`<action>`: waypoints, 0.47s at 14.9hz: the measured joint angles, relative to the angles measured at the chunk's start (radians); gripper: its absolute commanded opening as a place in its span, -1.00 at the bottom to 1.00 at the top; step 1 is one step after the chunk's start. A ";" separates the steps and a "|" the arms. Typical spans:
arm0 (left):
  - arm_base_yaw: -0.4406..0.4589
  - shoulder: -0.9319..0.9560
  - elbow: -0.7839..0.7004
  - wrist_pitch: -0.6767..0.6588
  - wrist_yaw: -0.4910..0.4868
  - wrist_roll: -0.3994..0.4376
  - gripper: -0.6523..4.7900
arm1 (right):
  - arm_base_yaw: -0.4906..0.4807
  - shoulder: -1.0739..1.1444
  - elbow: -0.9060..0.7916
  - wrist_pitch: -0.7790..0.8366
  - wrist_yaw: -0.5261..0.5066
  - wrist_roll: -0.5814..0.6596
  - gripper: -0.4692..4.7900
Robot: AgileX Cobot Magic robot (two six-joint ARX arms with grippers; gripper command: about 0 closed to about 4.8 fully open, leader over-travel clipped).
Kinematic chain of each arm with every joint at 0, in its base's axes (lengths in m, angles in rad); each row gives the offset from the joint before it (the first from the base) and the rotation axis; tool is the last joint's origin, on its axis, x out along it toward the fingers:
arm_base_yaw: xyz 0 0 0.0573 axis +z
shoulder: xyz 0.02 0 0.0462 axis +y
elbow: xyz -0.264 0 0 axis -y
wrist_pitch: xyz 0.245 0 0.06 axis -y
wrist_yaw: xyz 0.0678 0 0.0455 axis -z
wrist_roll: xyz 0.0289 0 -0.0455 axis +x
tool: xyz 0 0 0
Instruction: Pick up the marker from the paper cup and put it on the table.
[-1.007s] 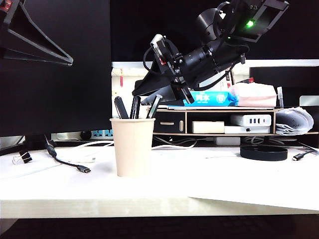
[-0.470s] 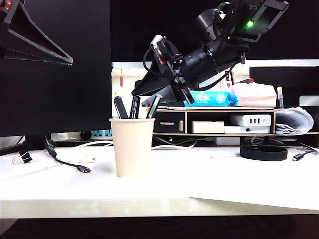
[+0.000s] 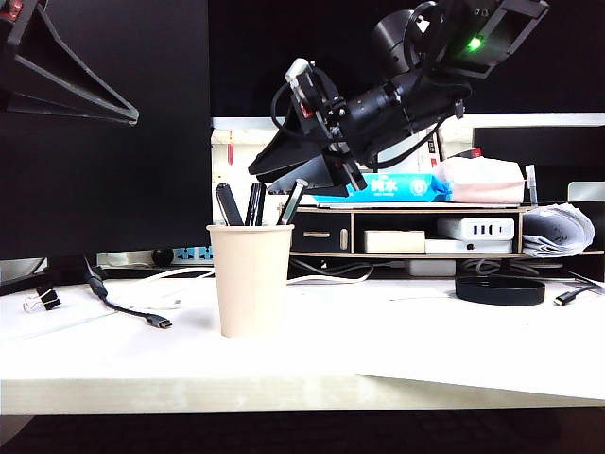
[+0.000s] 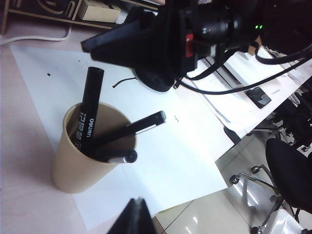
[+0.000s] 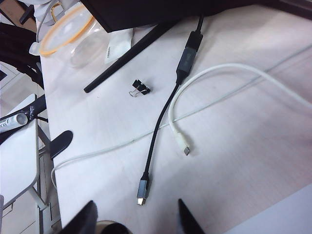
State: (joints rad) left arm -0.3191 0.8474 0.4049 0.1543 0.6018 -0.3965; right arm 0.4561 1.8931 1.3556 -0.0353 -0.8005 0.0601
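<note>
While the slim black marker (image 4: 127, 132) leans in the tapered paper cup (image 3: 251, 279), right gripper (image 3: 284, 180) jaws hover apart above.

The marker (image 3: 255, 205) stands in the paper cup (image 3: 251, 280) on the table (image 3: 425, 340).

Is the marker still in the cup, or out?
In. The marker stands in the paper cup; the open right gripper hangs above it.

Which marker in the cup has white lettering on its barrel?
The broad, blunt-ended marker in the paper cup; the two slimmer ones show no lettering. The right gripper, open, hangs above the cup; the left gripper is off to its side.
</note>
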 measured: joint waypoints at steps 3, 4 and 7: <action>0.000 0.000 0.000 0.000 0.000 0.000 -0.78 | 0.000 -0.022 0.000 -0.020 -0.001 0.000 0.69; 0.000 0.000 0.000 0.000 0.000 0.000 -0.78 | 0.000 -0.029 0.001 -0.032 -0.001 0.000 0.70; 0.000 0.000 0.000 0.000 0.000 0.000 -0.78 | 0.000 -0.032 0.001 -0.105 -0.001 -0.002 0.70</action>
State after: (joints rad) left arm -0.3191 0.8474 0.4049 0.1543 0.6018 -0.3965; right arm 0.4557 1.8606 1.3563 -0.1402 -0.8013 0.0582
